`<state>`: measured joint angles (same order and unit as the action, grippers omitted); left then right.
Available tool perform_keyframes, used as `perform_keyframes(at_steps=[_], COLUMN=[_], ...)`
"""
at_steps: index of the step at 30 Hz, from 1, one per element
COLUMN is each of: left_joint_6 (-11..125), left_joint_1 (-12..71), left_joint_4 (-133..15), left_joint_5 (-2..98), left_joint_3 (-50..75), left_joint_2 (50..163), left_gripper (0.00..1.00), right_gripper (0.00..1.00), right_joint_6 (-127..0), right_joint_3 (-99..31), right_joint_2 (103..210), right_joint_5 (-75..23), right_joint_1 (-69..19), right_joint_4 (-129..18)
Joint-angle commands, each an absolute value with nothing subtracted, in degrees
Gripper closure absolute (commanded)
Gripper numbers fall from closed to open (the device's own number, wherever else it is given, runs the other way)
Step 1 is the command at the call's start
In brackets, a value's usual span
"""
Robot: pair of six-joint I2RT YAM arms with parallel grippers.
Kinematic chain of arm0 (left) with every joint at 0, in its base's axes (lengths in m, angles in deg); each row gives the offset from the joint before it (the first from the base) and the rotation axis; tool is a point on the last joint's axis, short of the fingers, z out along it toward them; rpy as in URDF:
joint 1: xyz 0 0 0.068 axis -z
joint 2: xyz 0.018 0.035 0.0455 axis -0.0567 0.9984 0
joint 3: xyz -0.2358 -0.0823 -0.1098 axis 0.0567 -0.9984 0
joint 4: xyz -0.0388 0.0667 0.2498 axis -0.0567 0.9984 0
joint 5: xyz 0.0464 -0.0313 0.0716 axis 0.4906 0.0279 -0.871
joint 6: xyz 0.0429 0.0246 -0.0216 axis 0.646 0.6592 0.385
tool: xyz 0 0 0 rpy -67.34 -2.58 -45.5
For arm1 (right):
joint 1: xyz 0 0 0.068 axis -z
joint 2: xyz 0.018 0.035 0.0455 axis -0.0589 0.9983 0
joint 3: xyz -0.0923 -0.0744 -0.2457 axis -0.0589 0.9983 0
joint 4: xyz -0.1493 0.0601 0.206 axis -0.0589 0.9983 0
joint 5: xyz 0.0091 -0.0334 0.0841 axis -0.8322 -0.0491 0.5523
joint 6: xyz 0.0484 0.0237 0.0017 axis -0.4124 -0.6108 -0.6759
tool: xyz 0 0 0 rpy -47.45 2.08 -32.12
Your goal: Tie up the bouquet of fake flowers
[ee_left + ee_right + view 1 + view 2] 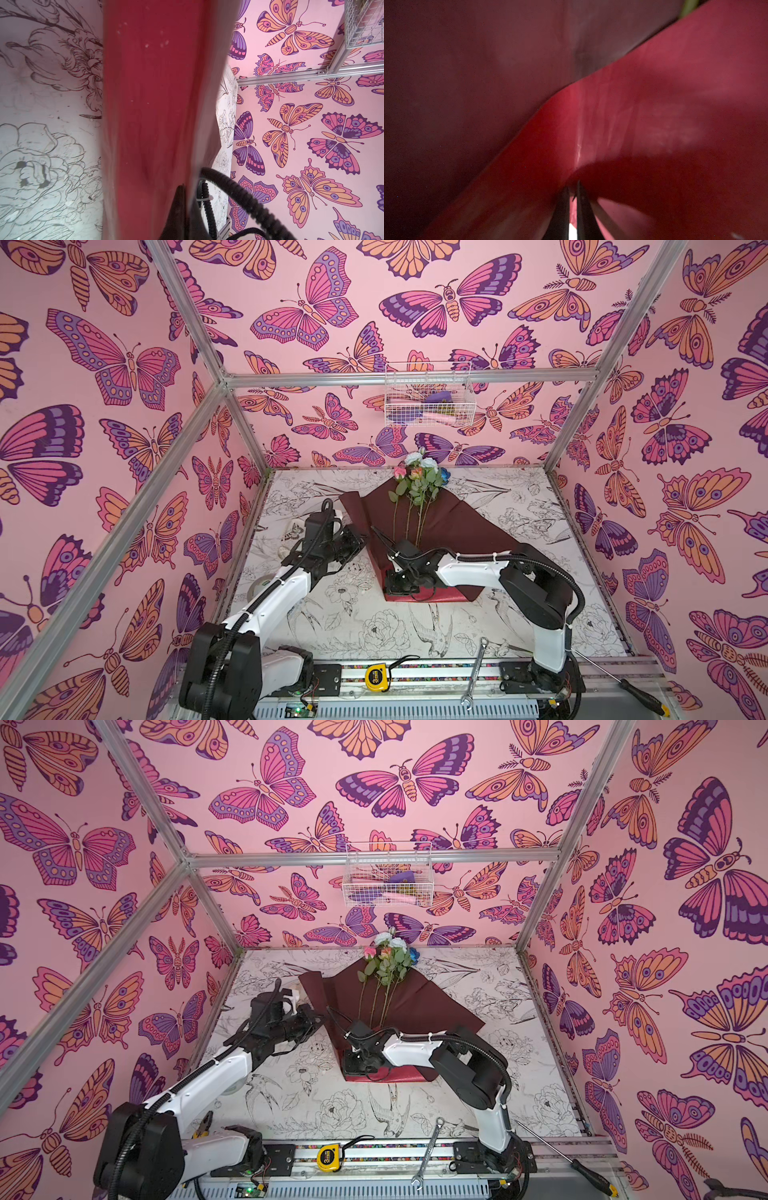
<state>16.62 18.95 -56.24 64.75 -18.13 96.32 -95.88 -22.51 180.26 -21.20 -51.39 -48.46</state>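
Wrapping is judged barely begun: the bouquet (417, 485) is laid on wrapping paper (457, 522) toward the far edge of the bench (332, 614), stems (409, 522) uncovered, nothing tied. The paper's left edge is pinched by the closed left tool (359, 539); its near fold is clamped by the right tool (572, 193).
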Motion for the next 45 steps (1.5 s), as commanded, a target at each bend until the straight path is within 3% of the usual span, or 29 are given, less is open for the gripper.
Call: perform_keyframes(at_steps=[1, 17, 31, 45], left_joint_6=[16.7, 20.2, 24.5, 26.1], left_joint_1=[21.0, 25.6, 29.4, 33.4], left_joint_4=[-58.1, -58.8, -59.1, -60.8], left_joint_5=[63.7, 65.4, 69.8, 74.3], left_joint_3=[-15.3, -10.4, -4.9, 1.7], left_joint_2=[99.6, 107.6, 118.0, 130.1], left_gripper=[1.0, 1.0, 1.0, 1.0], right_gripper=[0.87, 0.83, 0.71, 0.65], right_joint_6=[-97.3, -94.3, -96.8, -97.2], right_joint_3=[-19.9, -16.0, -13.8, -13.1], right_joint_2=[179.0, 166.0, 150.7, 149.5], right_joint_5=[-22.0, -36.2, -62.4, -65.6], right_joint_1=[-51.1, -50.8, -50.5, -50.5], right_joint_4=[-48.7, -40.8, -20.9, -19.4])
